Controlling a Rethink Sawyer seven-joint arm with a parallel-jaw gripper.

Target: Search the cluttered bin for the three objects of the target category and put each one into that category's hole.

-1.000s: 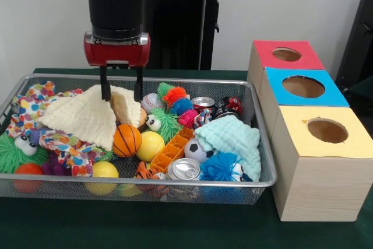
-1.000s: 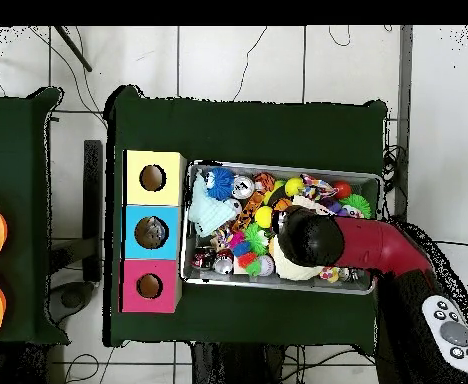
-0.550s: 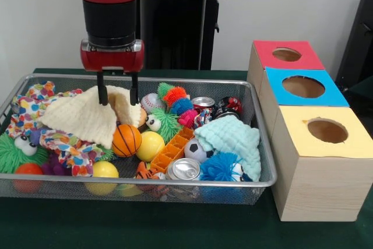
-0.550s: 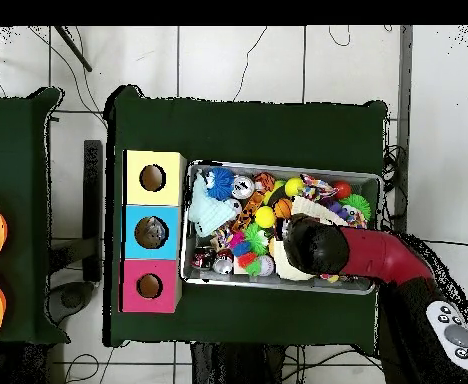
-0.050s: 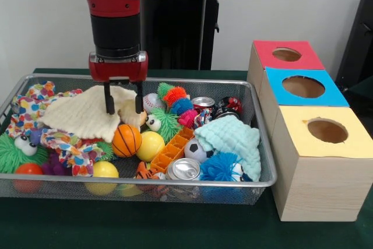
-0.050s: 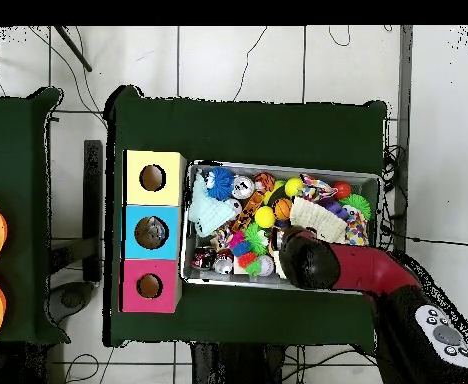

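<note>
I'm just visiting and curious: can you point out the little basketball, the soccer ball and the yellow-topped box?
Basketball (image 5: pixel 126 139), front view, middle of its orange face.
Soccer ball (image 5: pixel 198 150), front view, centre of the ball.
Yellow-topped box (image 5: pixel 349 138), front view, yellow top right of the hole.

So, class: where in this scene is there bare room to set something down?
Free: the green tablecloth in front of the wire bin, and the strip behind the bin in the overhead view. Crowded: the bin is packed edge to edge with toys, cans and cloths.
</note>
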